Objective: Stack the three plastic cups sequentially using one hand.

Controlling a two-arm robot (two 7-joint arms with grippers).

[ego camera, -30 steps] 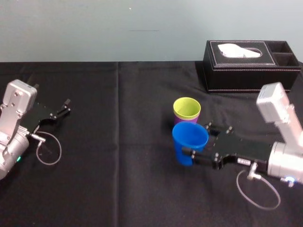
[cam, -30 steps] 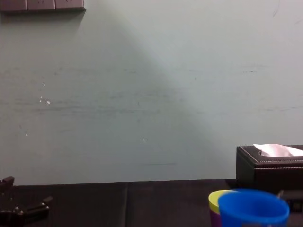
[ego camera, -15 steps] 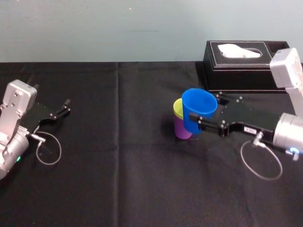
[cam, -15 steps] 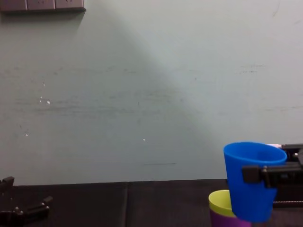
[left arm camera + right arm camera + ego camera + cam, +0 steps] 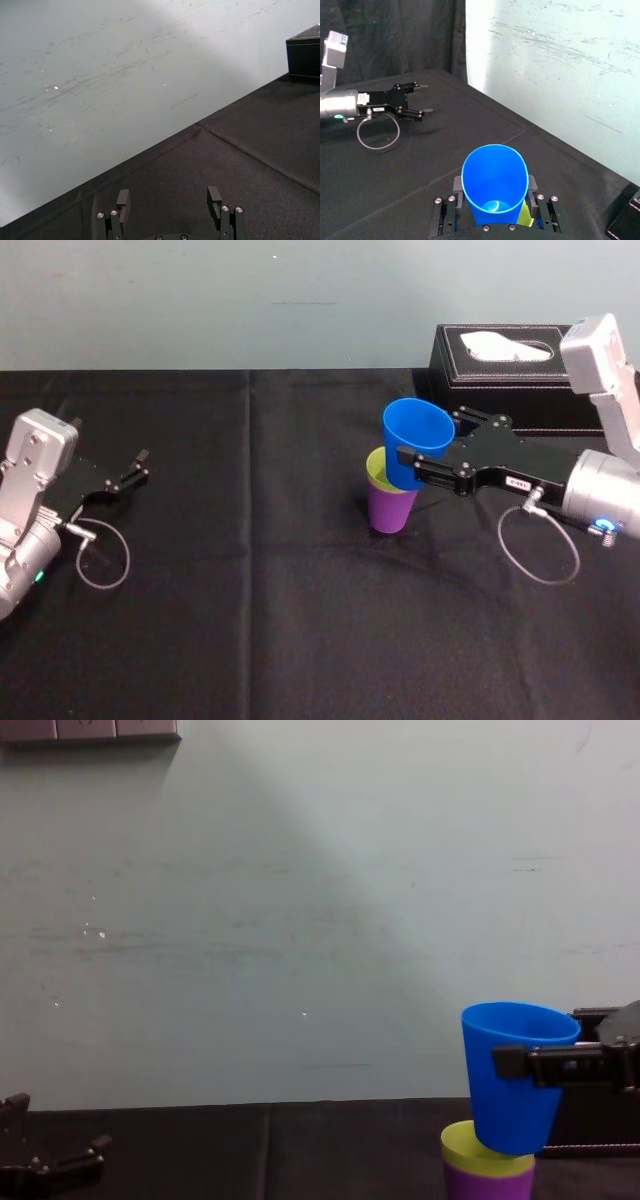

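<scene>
- Head view: the right gripper (image 5: 430, 452) is clamped around the blue cup (image 5: 412, 428), one jaw on each side of it. It holds the cup in the air over the stack. The yellow-green cup (image 5: 377, 471) sits nested inside the purple cup (image 5: 390, 510) on the black-clothed table (image 5: 250, 620). The blue cup's base hangs at the stack's mouth, set a touch toward the robot's right. The tissue box (image 5: 520, 370) stands behind, close to the arm. The left gripper (image 5: 140, 466) is parked well away on the left side.
- Chest view: the blue cup (image 5: 515, 1080) is mouth up and nearly upright. Its bottom meets the yellow-green rim (image 5: 486, 1158), though I cannot tell whether it has entered. My read is a small shift left, then straight down.
- Right wrist view: looking down into the blue cup (image 5: 495, 180), a yellow-green sliver (image 5: 524, 217) peeks out beside its base. That suggests the axes are not quite lined up.
- Left wrist view: the left gripper's jaws stand spread with nothing between them, over bare cloth. A pale wall (image 5: 125, 60) rises behind.
</scene>
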